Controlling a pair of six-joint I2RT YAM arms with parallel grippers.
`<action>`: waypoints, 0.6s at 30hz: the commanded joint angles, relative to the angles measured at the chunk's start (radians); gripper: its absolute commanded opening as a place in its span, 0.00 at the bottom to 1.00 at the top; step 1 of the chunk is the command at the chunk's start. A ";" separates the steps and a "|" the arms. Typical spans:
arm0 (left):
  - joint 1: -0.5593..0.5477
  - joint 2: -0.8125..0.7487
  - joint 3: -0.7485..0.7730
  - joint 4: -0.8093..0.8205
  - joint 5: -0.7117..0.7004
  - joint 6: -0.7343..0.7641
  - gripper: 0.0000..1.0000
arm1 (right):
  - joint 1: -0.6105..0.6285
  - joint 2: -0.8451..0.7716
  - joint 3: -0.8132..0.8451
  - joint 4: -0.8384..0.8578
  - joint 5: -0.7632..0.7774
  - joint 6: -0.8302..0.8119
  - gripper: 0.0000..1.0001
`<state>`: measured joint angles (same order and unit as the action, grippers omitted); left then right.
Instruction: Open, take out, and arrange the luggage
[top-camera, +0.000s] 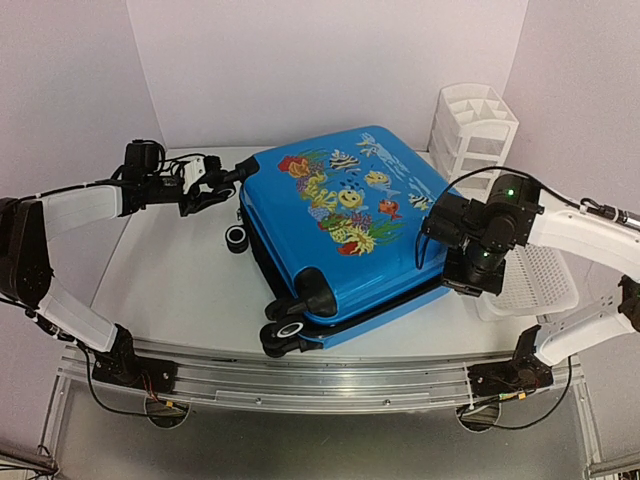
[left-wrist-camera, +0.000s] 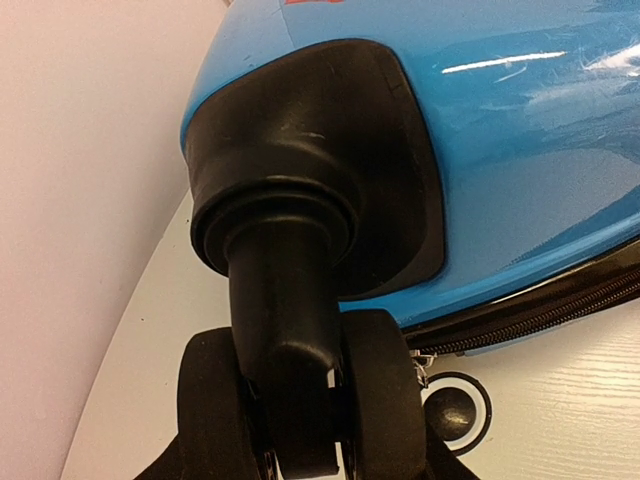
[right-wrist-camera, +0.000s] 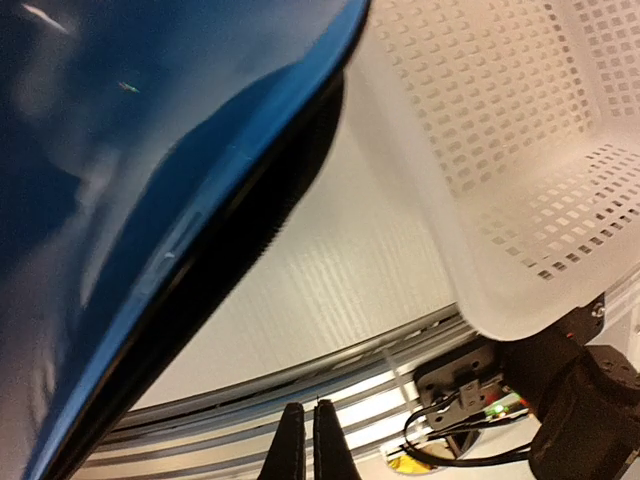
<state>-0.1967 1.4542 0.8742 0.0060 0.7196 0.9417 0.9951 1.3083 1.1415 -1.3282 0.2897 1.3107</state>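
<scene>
Wheel (left-wrist-camera: 385, 400) of closed luggage (top-camera: 340, 230) pinched in left claw (top-camera: 222, 179); right claw (right-wrist-camera: 305, 445) pressed together beside basket (right-wrist-camera: 520, 150).

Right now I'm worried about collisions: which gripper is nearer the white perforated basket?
Right. The right gripper hangs shut between the luggage and the basket, just beside it; the left gripper is on the luggage's opposite side, around its far wheel.

Bright blue luggage (top-camera: 345, 235), colourful fish print
</scene>
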 joint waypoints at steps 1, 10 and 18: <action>0.003 -0.078 0.023 0.114 0.043 -0.017 0.00 | -0.004 0.052 -0.042 -0.092 -0.051 -0.007 0.00; -0.008 -0.224 -0.044 -0.080 0.092 0.101 0.00 | -0.161 0.134 0.063 0.182 0.136 -0.203 0.00; -0.051 -0.483 -0.149 -0.312 0.121 0.198 0.00 | -0.302 0.520 0.460 0.384 0.045 -0.567 0.00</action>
<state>-0.1927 1.1421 0.7352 -0.2072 0.5951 1.0147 0.7272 1.6169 1.4062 -1.2573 0.3943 0.9841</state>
